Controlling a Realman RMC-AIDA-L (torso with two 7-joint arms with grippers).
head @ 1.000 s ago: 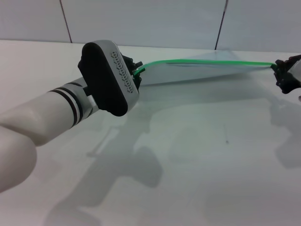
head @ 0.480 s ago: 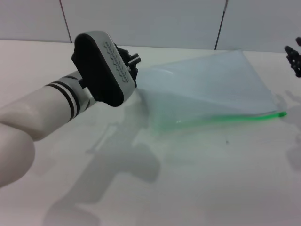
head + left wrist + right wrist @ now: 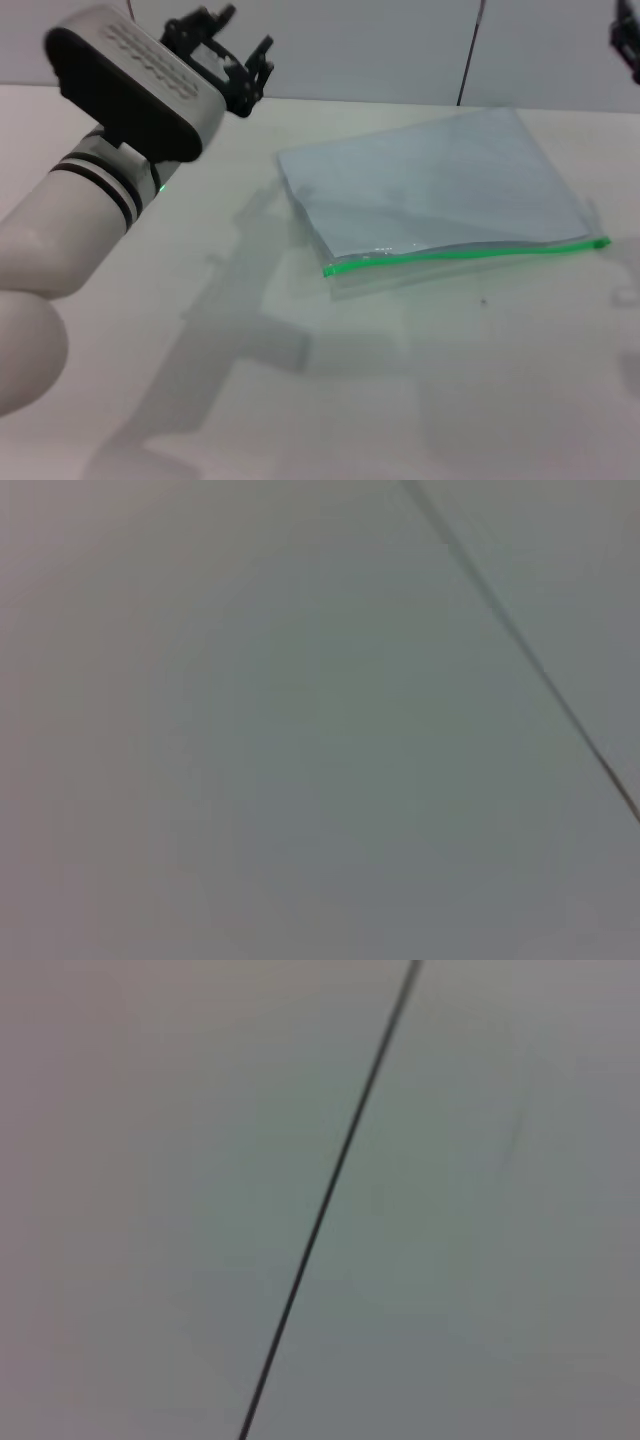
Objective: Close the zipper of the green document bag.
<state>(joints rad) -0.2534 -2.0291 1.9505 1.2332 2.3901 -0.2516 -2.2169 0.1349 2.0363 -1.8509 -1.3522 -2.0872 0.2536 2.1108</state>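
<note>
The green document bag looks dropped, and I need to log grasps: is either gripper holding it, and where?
Nothing is held: the green document bag lies flat, the left gripper open to the left of it.

Left arm, white with black rings at the wrist, raised high at the left of the head view; black-fingered left gripper (image 3: 222, 55) lifted well clear of the surface, jaws spread apart, holding nothing. Right gripper (image 3: 628, 45) only a dark sliver at the far right edge, also raised; jaw state unreadable.
</note>
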